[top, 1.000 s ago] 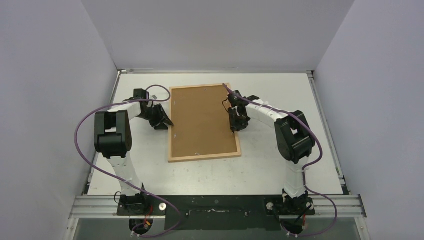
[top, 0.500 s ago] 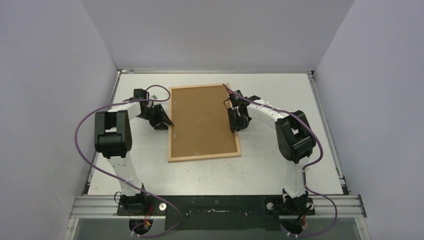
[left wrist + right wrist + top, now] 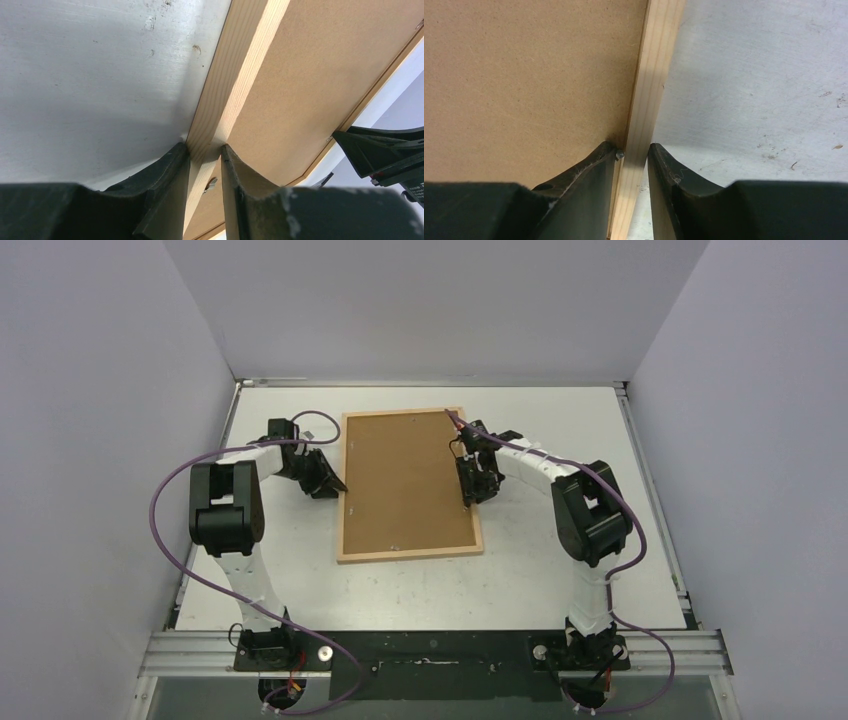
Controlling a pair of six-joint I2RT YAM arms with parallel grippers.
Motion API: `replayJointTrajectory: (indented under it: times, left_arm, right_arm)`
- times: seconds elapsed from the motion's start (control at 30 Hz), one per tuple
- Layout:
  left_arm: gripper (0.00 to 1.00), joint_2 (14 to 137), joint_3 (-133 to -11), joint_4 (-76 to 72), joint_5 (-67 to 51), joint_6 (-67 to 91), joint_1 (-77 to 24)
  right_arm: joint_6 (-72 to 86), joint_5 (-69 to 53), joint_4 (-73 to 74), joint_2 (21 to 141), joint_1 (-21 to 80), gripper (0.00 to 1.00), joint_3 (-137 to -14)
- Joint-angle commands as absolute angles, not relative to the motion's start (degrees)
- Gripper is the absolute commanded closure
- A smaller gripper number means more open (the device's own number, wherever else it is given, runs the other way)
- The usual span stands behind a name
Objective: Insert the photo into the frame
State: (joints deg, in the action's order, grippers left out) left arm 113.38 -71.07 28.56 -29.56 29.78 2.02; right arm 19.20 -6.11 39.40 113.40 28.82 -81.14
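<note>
wooden frame (image 3: 240,65) nipped by left gripper (image 3: 205,150), right gripper (image 3: 633,150).

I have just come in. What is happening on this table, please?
Two robot arms are handling a light-wood frame that lies flat on the table with its brown backing board facing up. The left gripper is closed on the frame's left rail and the right gripper on its right rail, one finger on each side of the wood. The photo is not visible in any view, so whether it is already under the board cannot be told.
</note>
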Motion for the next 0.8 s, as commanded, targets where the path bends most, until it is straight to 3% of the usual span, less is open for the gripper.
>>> replayJointTrajectory:
  times: [0.0, 0.57, 0.77]
  left_arm:
    - [0.74, 115.0, -68.9, 25.1, -28.0, 31.2, 0.4]
    - [0.76, 114.2, -67.6, 22.6, -25.6, 35.2, 0.4]
    - [0.67, 111.2, -69.0, 25.2, -23.4, 33.2, 0.4]
  right_arm:
    - [17.8, -8.2, 42.1, 113.2, 28.9, 0.7, -81.3]
    - [11.6, -10.8, 44.3, 113.3, 28.4, 0.68, -81.6]
    - [15.8, -2.6, 47.0, 112.0, 28.4, 0.54, -84.5]
